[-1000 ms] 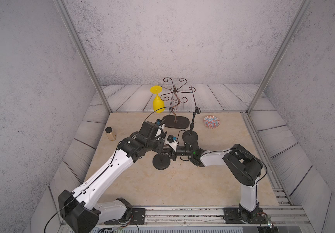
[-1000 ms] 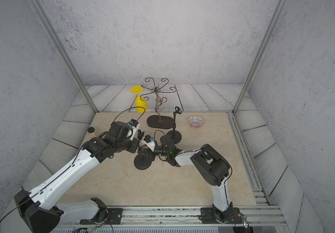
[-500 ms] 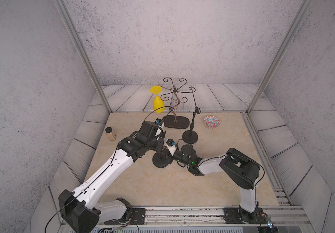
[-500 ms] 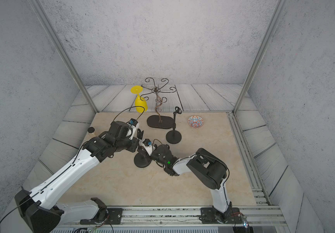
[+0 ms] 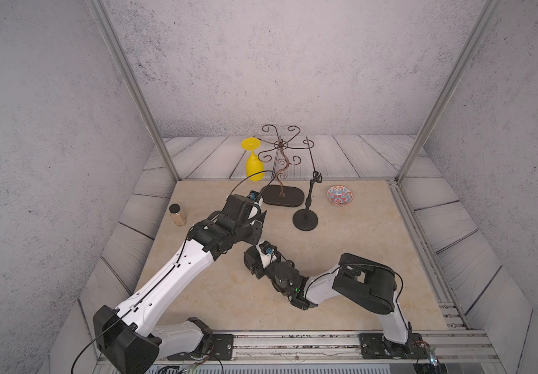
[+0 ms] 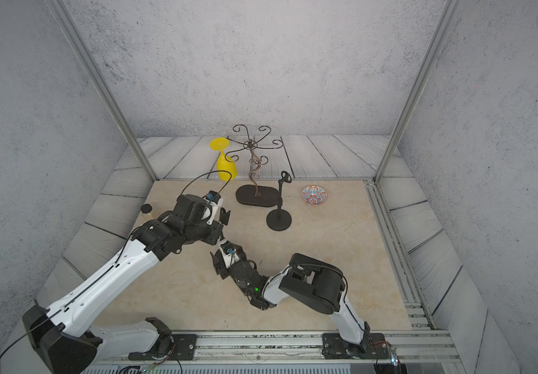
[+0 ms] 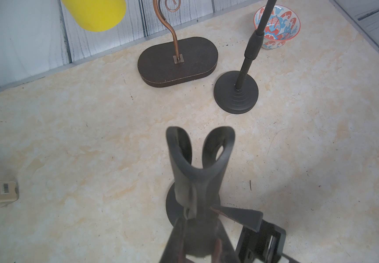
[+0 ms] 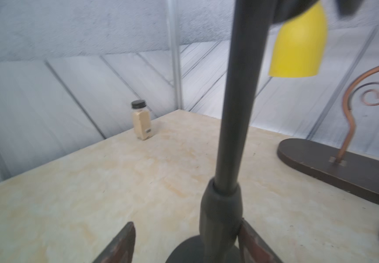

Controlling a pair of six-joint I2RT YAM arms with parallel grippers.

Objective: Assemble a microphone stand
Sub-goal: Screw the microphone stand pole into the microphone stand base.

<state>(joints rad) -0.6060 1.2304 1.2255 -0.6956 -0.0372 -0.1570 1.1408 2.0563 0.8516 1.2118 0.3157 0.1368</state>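
While the left gripper [image 7: 197, 239] is clamped on the forked clip [image 7: 198, 157], prongs toward the far side, the right gripper [image 8: 186, 227] has its jaws apart around the upright pole [image 8: 234, 113], mid-table. Bare table [image 5: 228, 301] lies left and near; an oval base [image 5: 290, 199] stands far.

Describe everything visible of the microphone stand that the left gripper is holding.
The microphone stand is matte black, metal-looking, and stands on the beige table. A round base carries a thicker collar and a slim pole, topped by a U-shaped clip. The left gripper is shut on the clip's foot; the right gripper straddles the collar, open, one finger close against it.
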